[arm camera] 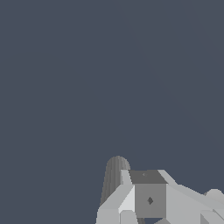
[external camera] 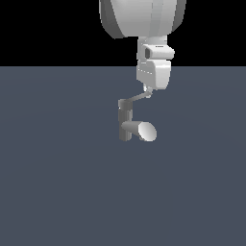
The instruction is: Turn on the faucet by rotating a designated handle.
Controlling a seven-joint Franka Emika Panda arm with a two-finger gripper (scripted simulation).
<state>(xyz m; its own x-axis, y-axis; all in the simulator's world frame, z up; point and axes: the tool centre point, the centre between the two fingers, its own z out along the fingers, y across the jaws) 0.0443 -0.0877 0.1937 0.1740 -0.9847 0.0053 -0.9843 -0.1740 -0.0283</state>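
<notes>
The faucet [external camera: 126, 122] is standing mid-floor [external camera: 57, 182], spout facing the exterior view's right. The claw [external camera: 148, 91] is meeting the handle [external camera: 139, 98] tip; its spread cannot be told.

The white arm [external camera: 142, 18] hangs down from above, its wrist pointing straight at the floor. The gripper [external camera: 149, 91] sits low at its end, its fingers hardly visible, so whether they are spread or closed cannot be told.
</notes>
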